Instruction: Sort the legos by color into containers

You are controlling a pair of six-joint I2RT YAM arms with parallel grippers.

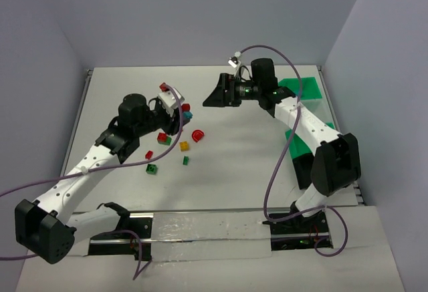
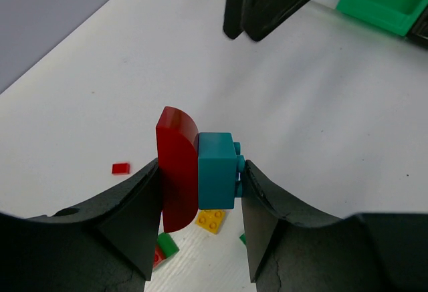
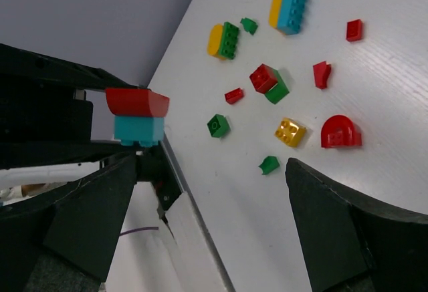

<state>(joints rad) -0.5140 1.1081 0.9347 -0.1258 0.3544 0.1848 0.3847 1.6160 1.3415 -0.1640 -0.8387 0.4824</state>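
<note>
Pale grey-lilac walls close in a white table [image 1: 227, 172], seen from above with both arms reaching toward its middle. The left tool [image 1: 184, 111] is clamped on two joined legos, a glossy red curved plastic brick [image 1: 186, 107] and a teal square plastic brick [image 1: 186, 114], lifted off the surface. Facing it and well apart, the right tool [image 1: 212, 95] stands spread wide with nothing in it. Behind the right arm lies one bright green open-topped plastic container [image 1: 304, 86]. A sliver of the same green shows beside the forearm, and what it is cannot be told. Six loose legos show near the left tool: three red, among them a red arch piece [image 1: 198, 134], one yellow studded brick [image 1: 184, 146] and two green. In the left wrist view the two black fingers press the pair from both sides, red against one pad and teal, with its side studs, against the other. Three legos and a flat red tile [image 2: 121, 168] lie on the table below, and one container corner is at the upper right. The right wrist view shows the held pair raised at the left, red above teal. Eleven items rest on the table: three two-colour stacks (yellow-green [image 3: 223, 40], yellow-blue [image 3: 289, 9], red-green [image 3: 269, 83]) and eight singles, four red, three green and one yellow.
</note>
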